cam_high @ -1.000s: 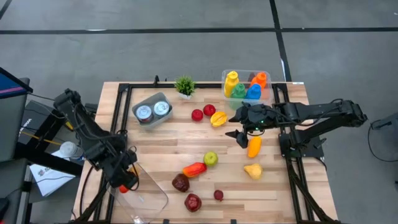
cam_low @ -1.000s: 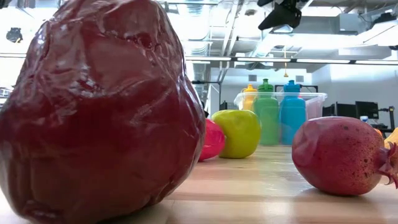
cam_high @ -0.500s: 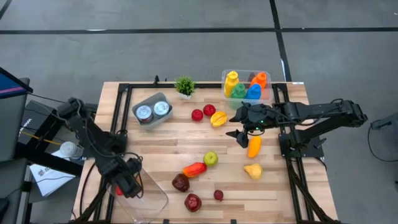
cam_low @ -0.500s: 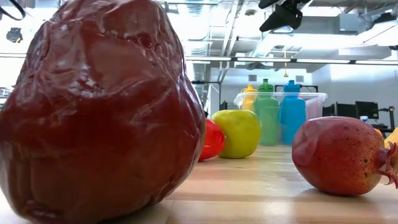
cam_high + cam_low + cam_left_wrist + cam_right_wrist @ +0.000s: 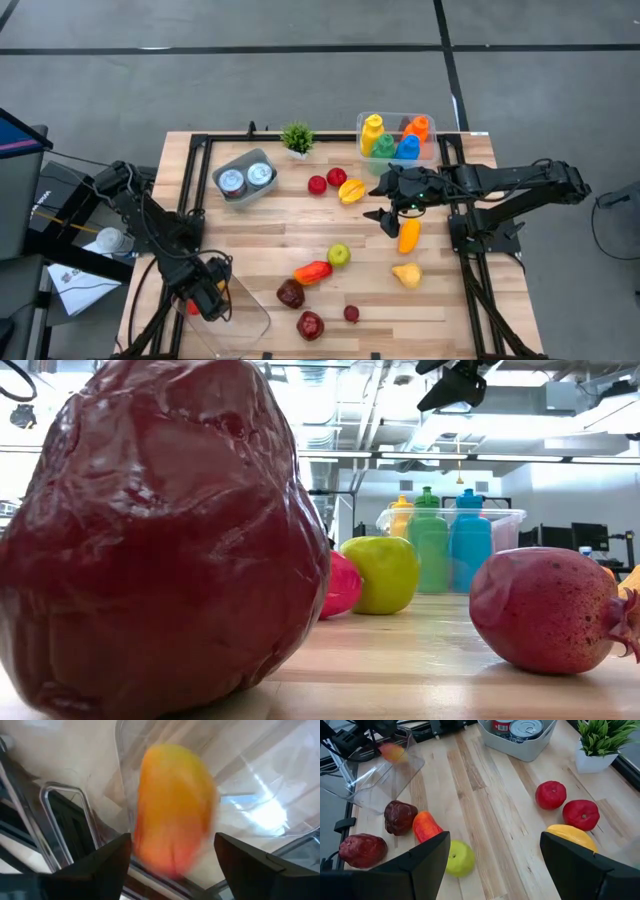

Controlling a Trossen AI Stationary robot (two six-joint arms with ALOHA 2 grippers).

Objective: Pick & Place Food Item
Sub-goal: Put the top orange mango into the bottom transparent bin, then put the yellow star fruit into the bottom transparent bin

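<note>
Left gripper [image 5: 170, 857] hangs over the clear bin [image 5: 235, 318], jaws wide around a blurred orange fruit [image 5: 172, 807]; it may bounce out.

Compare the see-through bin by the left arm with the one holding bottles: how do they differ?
The near clear bin holds a single orange fruit; the far clear bin is packed with upright coloured bottles. The near one sits skewed at the table's front-left corner, the far one square at the back. Both are transparent plastic.
</note>
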